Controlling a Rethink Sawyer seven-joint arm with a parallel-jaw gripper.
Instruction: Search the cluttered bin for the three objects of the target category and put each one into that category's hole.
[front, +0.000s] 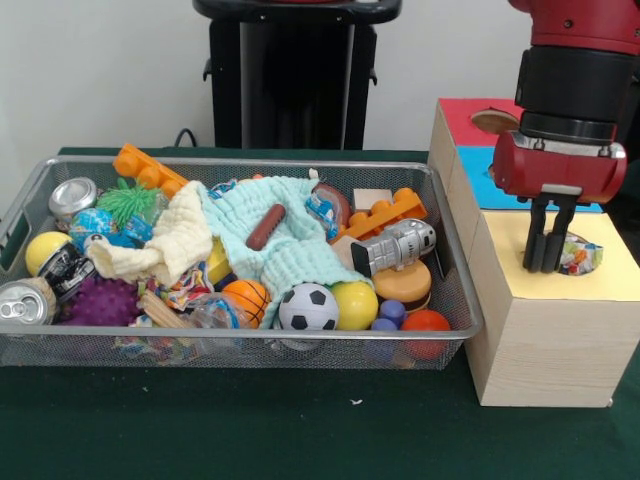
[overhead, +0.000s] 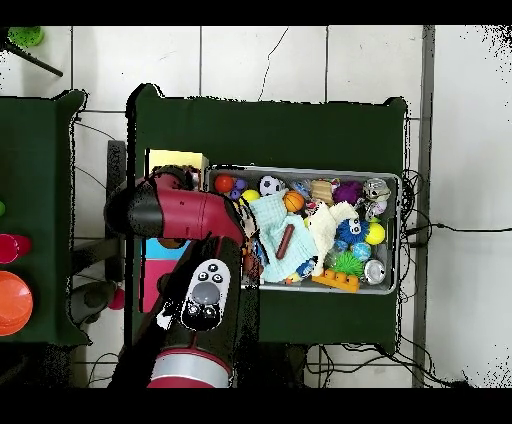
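Note:
My gripper (front: 548, 262) hangs over the yellow top of the wooden sorting box (front: 545, 340), its tips down at the yellow section's hole. The fingers (front: 538, 240) stand close together with only a thin gap. A small colourful crinkled packet (front: 583, 256) lies in that hole, right against the fingertips; I cannot tell whether it is pinched. The wire bin (front: 250, 162) left of the box holds mixed clutter: a soccer ball (front: 308, 306), a brown sausage (front: 266, 227), cans (front: 72, 196) and cloths (front: 290, 245). From overhead, the arm (overhead: 190, 215) covers the gripper beside the bin (overhead: 403, 230).
The box also has a red section with a hole (front: 495, 120) and a blue section (front: 500, 185) behind the yellow one. The bin's right wall (front: 460, 270) stands close to the box. Green cloth (front: 300, 420) covers the table in front.

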